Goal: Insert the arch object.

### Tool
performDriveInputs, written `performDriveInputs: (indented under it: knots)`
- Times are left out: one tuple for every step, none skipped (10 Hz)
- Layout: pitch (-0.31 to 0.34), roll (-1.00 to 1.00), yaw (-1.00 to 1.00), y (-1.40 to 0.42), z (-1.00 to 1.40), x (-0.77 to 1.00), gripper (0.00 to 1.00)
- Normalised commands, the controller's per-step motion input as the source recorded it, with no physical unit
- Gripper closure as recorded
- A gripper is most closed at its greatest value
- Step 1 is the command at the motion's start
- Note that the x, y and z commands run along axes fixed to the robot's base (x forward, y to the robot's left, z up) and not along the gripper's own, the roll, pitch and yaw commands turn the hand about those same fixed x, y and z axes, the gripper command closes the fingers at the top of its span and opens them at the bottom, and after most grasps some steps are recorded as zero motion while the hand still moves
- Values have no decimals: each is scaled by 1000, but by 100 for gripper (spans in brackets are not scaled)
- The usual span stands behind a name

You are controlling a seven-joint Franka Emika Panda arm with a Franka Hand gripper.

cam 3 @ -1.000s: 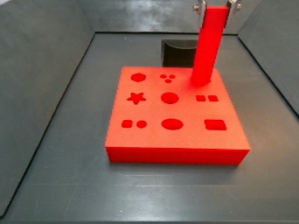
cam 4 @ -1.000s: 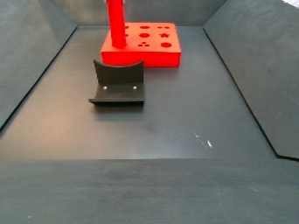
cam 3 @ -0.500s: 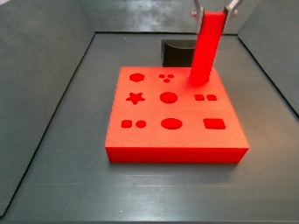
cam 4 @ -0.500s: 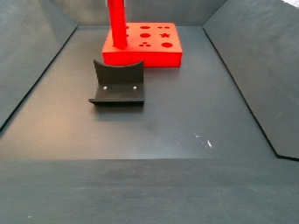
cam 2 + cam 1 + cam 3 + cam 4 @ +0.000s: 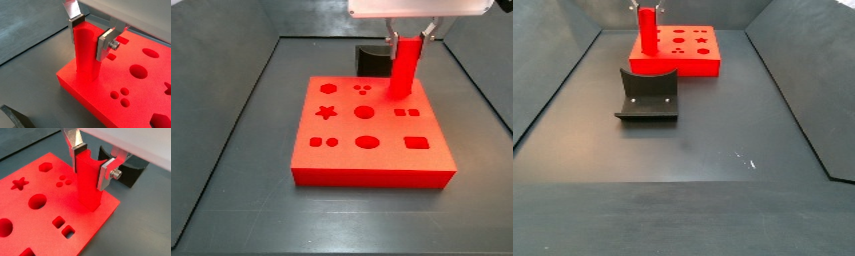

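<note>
The tool is clenched on the top of the bar, one silver finger flat against each narrow side, as both wrist views show. Gripping at the very top leaves the rest of the bar's length free to go down, and keeps the fingers clear of the board.

The bar stands upright with its lower end inside the board, near the edge nearest the fixture. In a side view the bar meets the board close to its far right corner, and its foot appears to sit in a slot there. How deep it has gone cannot be told, since the bar hides the opening. Holding it plumb looks deliberate: a long narrow piece would bind if tilted.

The remaining cut-outs, a star, a hexagon, round and square holes, lie open and unused across the board. The board rests on the dark desk, with the fixture beside it and well apart from the far walls.
</note>
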Motion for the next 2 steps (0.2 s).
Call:
performDriveInputs:
  knots:
    - [0, 140, -171, -14, -294, 0, 100]
    - [0, 0, 0, 0, 0, 0, 100]
